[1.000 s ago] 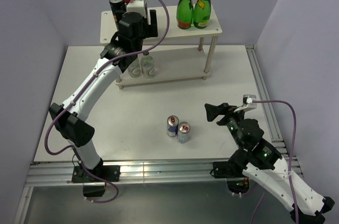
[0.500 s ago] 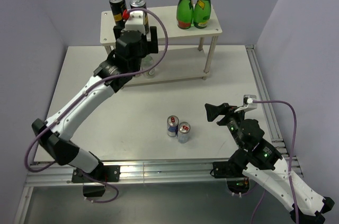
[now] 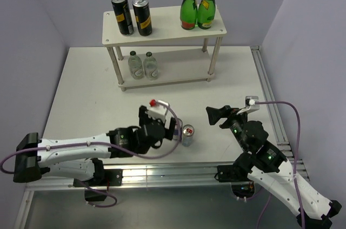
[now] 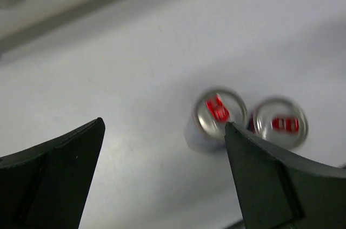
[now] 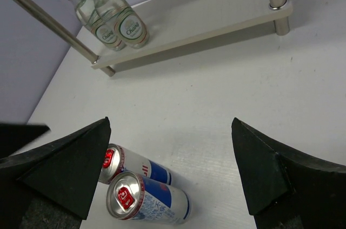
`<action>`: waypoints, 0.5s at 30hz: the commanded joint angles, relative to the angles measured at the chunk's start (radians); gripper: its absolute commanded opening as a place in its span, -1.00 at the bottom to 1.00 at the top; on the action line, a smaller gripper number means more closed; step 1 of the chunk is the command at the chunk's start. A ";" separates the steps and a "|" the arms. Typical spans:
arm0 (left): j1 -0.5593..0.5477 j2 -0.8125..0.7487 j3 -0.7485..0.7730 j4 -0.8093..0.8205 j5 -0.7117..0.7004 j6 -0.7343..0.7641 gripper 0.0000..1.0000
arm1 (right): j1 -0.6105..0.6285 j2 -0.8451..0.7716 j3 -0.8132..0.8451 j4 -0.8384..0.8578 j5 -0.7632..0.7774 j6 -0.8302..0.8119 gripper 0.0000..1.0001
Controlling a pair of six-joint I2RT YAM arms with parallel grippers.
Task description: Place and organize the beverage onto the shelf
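Near edge: the left arm lay low along the desk (image 3: 92, 93). The left pincer (image 4: 165, 131) was spread wide and held nothing. It hung over the two slim silver-blue cans (image 4: 219, 111). In the left wrist view the cans sat off-centre. The nearer can lay at the tip of one finger, and the second (image 4: 281, 122) was just beside it, further out. The picture was blurred.

From above, one can (image 3: 187, 135) stood upright in plain sight. The other was mostly hidden by the left pincer (image 3: 175, 126).

The right pincer (image 3: 215, 115) was also wide and empty, off to the cans' right and apart from them. Its camera looked across both cans (image 5: 141, 167).

Further back stood the shelf (image 3: 167, 23):
- Lower board: two clear bottles (image 3: 135, 65), side by side at the left.
- Upper board: two black-and-yellow cans (image 3: 122, 14) at the left and two green glass bottles (image 3: 188, 7) at the right.

Judgement: six of eight drinks were shelved, and the step in hand was picking up the first silver-blue can.

The next move called for centring the left pincer on one can only. The cans stood so close that a finger had to slip between them, or take the outer can from its free side. Otherwise the neighbour could be tipped over.
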 commanded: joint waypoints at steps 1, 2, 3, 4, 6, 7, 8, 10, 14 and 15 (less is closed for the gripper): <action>-0.118 -0.009 -0.077 0.048 -0.057 -0.178 0.99 | 0.006 0.020 -0.005 0.041 -0.015 -0.018 1.00; -0.159 0.003 -0.084 0.036 -0.060 -0.198 0.99 | 0.004 0.023 -0.005 0.041 -0.013 -0.018 1.00; -0.175 0.011 -0.088 0.024 -0.063 -0.242 0.99 | 0.004 0.026 -0.005 0.041 -0.015 -0.018 1.00; -0.192 0.017 -0.094 0.012 -0.067 -0.262 0.99 | 0.004 0.028 -0.005 0.041 -0.015 -0.018 1.00; -0.225 0.036 -0.107 0.001 -0.077 -0.297 0.99 | 0.004 0.034 -0.003 0.040 -0.012 -0.018 1.00; -0.239 0.042 -0.111 0.010 -0.073 -0.296 0.99 | 0.004 0.035 -0.003 0.040 -0.010 -0.018 1.00; -0.244 0.045 -0.113 0.010 -0.073 -0.302 0.99 | 0.006 0.038 -0.003 0.040 -0.010 -0.018 1.00; -0.248 0.049 -0.133 0.016 -0.071 -0.314 0.99 | 0.004 0.040 -0.002 0.040 -0.010 -0.018 1.00; -0.250 0.066 -0.183 0.093 -0.064 -0.302 0.99 | 0.006 0.046 -0.003 0.043 -0.010 -0.019 1.00; -0.249 0.085 -0.193 0.110 -0.070 -0.307 0.99 | 0.004 0.048 -0.002 0.041 -0.009 -0.018 1.00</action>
